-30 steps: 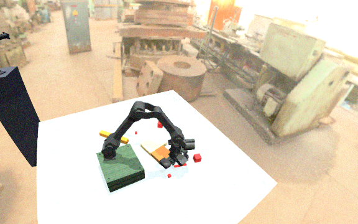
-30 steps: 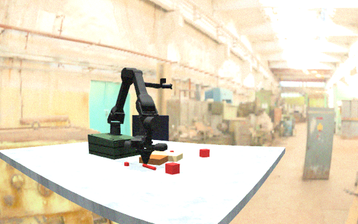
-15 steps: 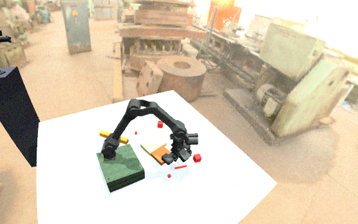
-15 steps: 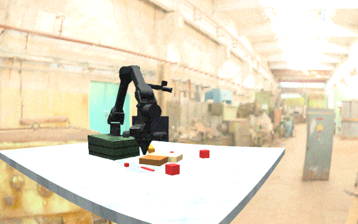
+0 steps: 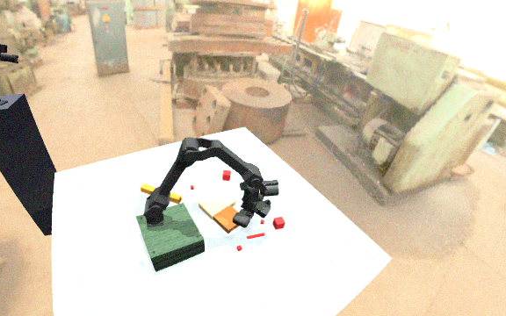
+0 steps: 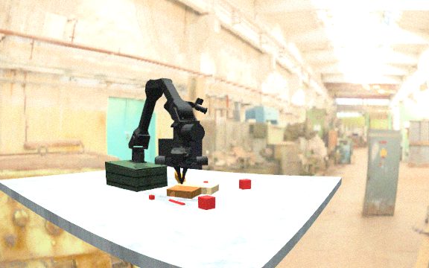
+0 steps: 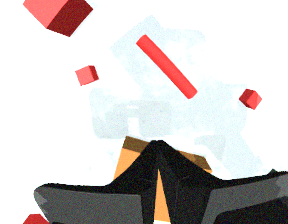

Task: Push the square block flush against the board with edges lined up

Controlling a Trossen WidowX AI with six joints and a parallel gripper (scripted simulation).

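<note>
The orange square block (image 5: 227,219) (image 6: 183,192) (image 7: 126,162) lies flat on the table. The cream board (image 5: 211,208) (image 6: 209,188) lies flat behind it, and one side of the block appears to meet the board's end. In the top view their left edges look roughly in line; a small gap or offset cannot be ruled out. My gripper (image 6: 182,182) (image 7: 157,145) is shut and empty. Its tips point down and appear just above the block; contact cannot be told. The arm hides the right part of both pieces in the top view.
A red rod (image 5: 256,235) (image 6: 176,202) (image 7: 166,66) and a large red cube (image 5: 278,223) (image 6: 206,202) lie in front of the block. Another large red cube (image 5: 227,175) (image 6: 245,184) and several small ones lie around. A yellow bar (image 5: 148,189) lies near the green base (image 5: 169,233).
</note>
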